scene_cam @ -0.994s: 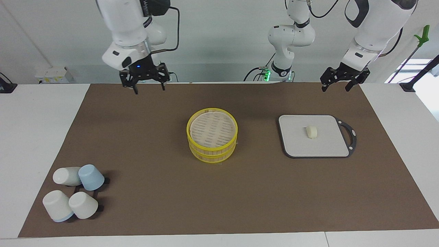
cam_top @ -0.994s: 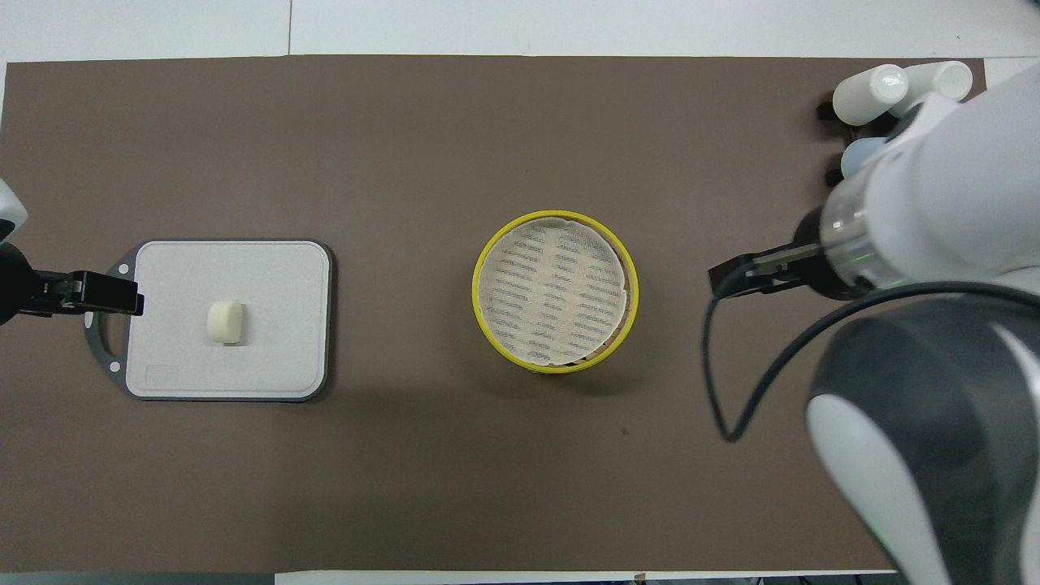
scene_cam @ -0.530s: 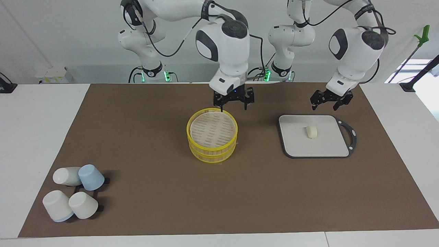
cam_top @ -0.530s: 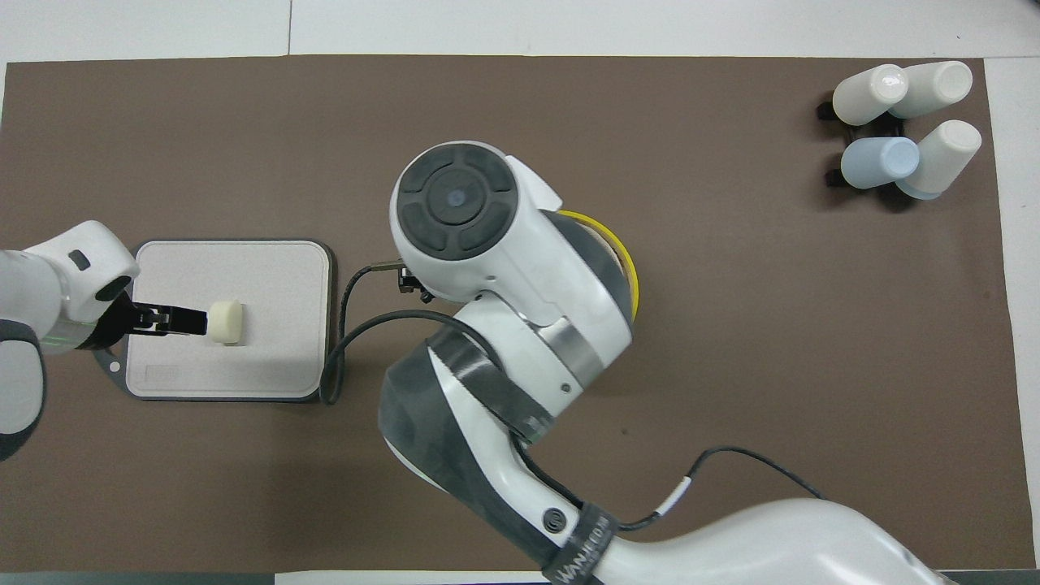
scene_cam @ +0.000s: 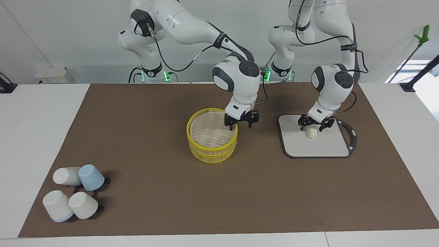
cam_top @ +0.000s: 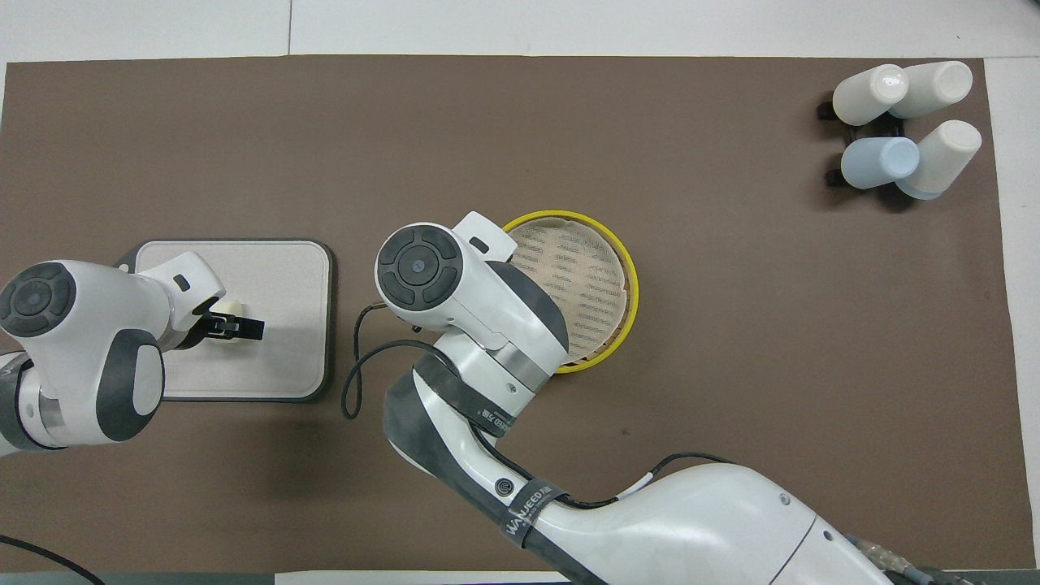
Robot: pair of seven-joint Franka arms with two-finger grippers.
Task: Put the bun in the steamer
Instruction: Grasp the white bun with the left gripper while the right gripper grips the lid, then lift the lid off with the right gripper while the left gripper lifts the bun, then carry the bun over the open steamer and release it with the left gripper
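Note:
The bun (scene_cam: 311,133) lies on the flat grey black-edged board (scene_cam: 322,147). My left gripper (scene_cam: 312,125) is open, low over the bun, with a finger on either side of it. In the overhead view the bun (cam_top: 232,308) shows only partly beside the left wrist. The yellow-rimmed steamer (scene_cam: 209,132) stands mid-table with its slatted top tier on. My right gripper (scene_cam: 240,123) is open at the steamer's rim on the side toward the left arm's end, one finger over the slats and one outside the rim. In the overhead view the right arm hides that gripper and part of the steamer (cam_top: 593,276).
Several white and blue cups (scene_cam: 73,192) lie clustered at the right arm's end of the brown mat, farther from the robots; they also show in the overhead view (cam_top: 902,122). The board (cam_top: 280,276) sits toward the left arm's end.
The right gripper has swung in from the right arm's end and come down to the steamer's rim. The left gripper has come straight down to just over the bun.

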